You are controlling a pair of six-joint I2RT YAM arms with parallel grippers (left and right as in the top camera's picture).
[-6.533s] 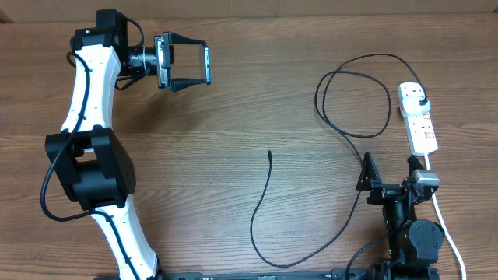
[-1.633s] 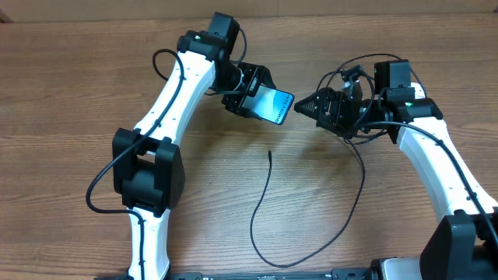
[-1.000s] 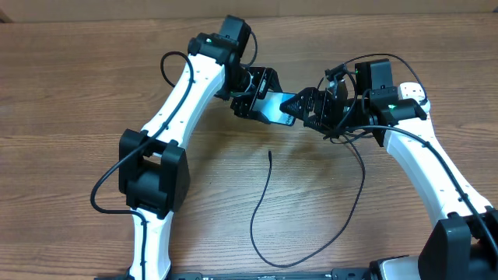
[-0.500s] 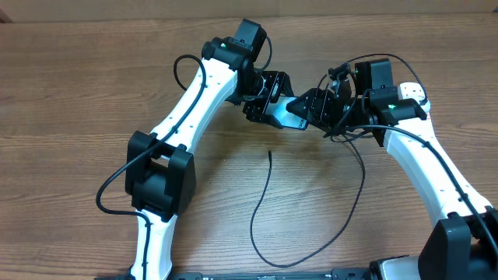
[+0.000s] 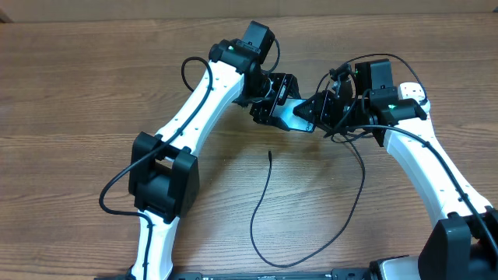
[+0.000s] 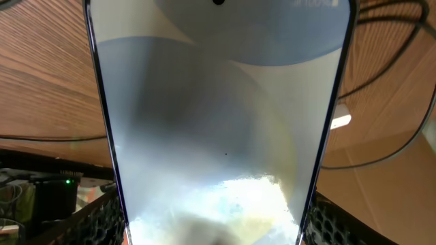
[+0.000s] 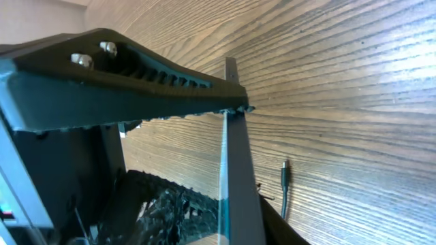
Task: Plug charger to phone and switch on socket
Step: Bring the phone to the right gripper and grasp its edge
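Left arm shifted right, left gripper (image 5: 282, 105) clamping the phone (image 5: 299, 115); right gripper (image 5: 320, 109) jaws narrowed at its end, grip cannot tell; charger (image 5: 261, 198) loose on table (image 5: 78, 93)

Overhead, the phone (image 5: 298, 114) is between the two claws, with a broad pale part showing. On the left wrist camera its screen fills the picture, cut off top and bottom and washed out by glare, no text readable. The socket (image 5: 413, 92) shows one white corner behind the right arm, switches hidden. The charger (image 5: 264, 202) lies loose on the table between the arms. Right wrist view: the phone is edge-on, its lower end cut off, and the right claw (image 5: 313, 113) shows one finger clearly, so its grip is unclear.
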